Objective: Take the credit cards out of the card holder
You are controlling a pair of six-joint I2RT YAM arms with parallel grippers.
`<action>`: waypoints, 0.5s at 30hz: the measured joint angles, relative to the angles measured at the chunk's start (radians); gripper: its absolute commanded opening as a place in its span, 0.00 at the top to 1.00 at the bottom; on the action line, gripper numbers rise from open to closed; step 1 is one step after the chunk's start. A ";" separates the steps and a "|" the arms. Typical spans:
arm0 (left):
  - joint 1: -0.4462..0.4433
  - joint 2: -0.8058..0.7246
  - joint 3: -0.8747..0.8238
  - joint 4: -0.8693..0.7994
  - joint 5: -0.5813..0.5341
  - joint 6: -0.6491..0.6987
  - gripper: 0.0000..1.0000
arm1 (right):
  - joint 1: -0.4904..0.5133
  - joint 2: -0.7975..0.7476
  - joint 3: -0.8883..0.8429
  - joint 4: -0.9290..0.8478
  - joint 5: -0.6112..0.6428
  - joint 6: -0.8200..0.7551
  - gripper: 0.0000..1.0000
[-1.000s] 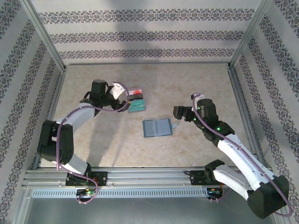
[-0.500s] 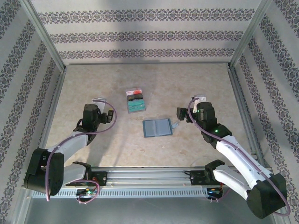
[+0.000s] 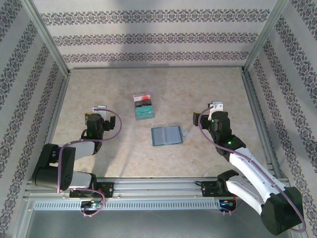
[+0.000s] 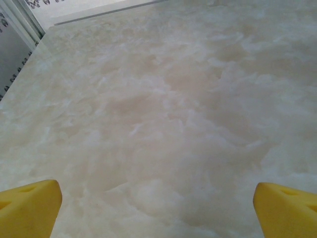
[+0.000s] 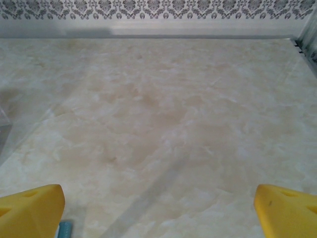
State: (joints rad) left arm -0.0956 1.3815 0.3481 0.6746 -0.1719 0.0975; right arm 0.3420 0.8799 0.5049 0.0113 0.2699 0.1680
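Observation:
The slate-blue card holder (image 3: 167,135) lies open and flat in the middle of the table, its small tab (image 3: 186,132) sticking out to the right. The credit cards (image 3: 143,107) rest in an overlapping pile behind it and to the left: red at the back, black in the middle, teal-green in front. My left gripper (image 3: 101,109) hovers over bare table well left of the cards, open with nothing between its yellow fingertips (image 4: 29,208). My right gripper (image 3: 214,107) sits right of the card holder, pointing at the far wall, open and empty, its fingertips (image 5: 287,210) wide apart.
Metal frame rails (image 3: 59,74) and patterned walls (image 3: 148,37) close in the marbled table (image 3: 198,84) on three sides. The arm bases stand on a rail (image 3: 158,186) at the near edge.
My left arm has drawn back from the card pile toward the near left. My right gripper has turned a little more toward the far wall.

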 measured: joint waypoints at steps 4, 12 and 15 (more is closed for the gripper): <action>0.000 0.068 0.003 0.100 0.021 -0.013 0.00 | -0.018 0.005 -0.023 0.045 0.013 -0.037 0.02; 0.008 0.159 -0.016 0.268 0.051 -0.023 0.01 | -0.057 0.008 -0.071 0.129 0.021 -0.078 0.02; 0.010 0.202 -0.039 0.364 0.068 -0.023 0.01 | -0.077 0.008 -0.103 0.163 0.022 -0.087 0.02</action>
State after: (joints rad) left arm -0.0853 1.5833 0.3092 1.0389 -0.1040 0.0742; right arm 0.2646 0.8883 0.4015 0.1745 0.2916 0.0811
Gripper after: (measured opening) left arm 0.993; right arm 0.982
